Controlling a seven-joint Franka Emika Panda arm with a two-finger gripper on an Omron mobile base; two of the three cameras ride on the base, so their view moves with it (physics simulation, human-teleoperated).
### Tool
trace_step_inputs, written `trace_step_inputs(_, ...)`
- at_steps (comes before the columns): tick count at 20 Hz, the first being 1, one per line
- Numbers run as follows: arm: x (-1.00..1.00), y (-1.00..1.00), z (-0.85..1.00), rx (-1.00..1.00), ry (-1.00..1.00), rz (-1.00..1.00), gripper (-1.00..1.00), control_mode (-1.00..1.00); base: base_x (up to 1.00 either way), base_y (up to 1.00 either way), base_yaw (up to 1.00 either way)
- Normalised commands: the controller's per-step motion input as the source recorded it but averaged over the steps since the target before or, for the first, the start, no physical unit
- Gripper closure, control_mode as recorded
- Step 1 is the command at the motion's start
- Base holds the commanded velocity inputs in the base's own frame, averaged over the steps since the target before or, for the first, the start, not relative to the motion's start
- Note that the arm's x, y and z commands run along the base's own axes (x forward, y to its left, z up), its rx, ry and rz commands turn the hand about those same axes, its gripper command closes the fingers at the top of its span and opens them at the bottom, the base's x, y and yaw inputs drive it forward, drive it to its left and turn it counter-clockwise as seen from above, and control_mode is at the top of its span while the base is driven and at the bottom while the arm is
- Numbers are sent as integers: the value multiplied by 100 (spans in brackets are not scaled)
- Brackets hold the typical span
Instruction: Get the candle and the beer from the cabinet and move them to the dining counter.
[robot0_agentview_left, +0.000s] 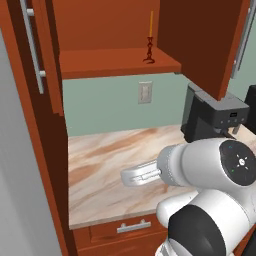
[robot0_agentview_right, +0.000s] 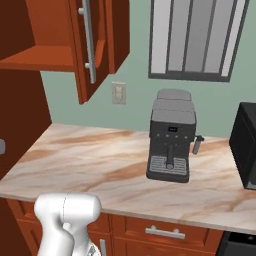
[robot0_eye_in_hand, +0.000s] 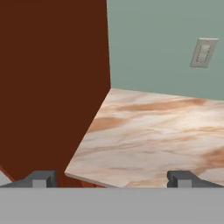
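Left base view: the cabinet is seen with its doors swung open, and the candle is stood upright on the shelf, towards the right end, close to the right door. The white arm is folded low over the marbled counter, so the candle is placed well above the arm and beyond it. A wall switch is set on the green wall under the shelf. A coffee machine is stood on the counter to the right. A drawer handle is mounted below the counter edge.

Right base view: the same counter is shown from the other side, with the coffee machine stood near its middle and a black appliance cut off by the right edge. An open cabinet door with a long grey handle is hung at upper left. A window is set in the wall above the machine. Part of the white arm is seen at lower left.

Hand view: the claw is held fully spread with nothing between the tips. Ahead of the claw the counter corner is met by a dark brown panel to the claw's left. The wall switch is seen beyond the claw, to its upper right.
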Motion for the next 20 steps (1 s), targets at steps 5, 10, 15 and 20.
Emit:
trace_step_inputs(5, 0, 0, 0, 0, 0, 0, -100, 100, 71, 4, 0)
trace_step_inputs(10, 0, 0, 0, 0, 0, 0, -100, 100, 80, 11, 0)
trace_step_inputs(15, 0, 0, 0, 0, 0, 0, -100, 100, 65, 21, 0)
trace_step_inputs(20, 0, 0, 0, 0, 0, 0, -100, 100, 6, 1, 0)
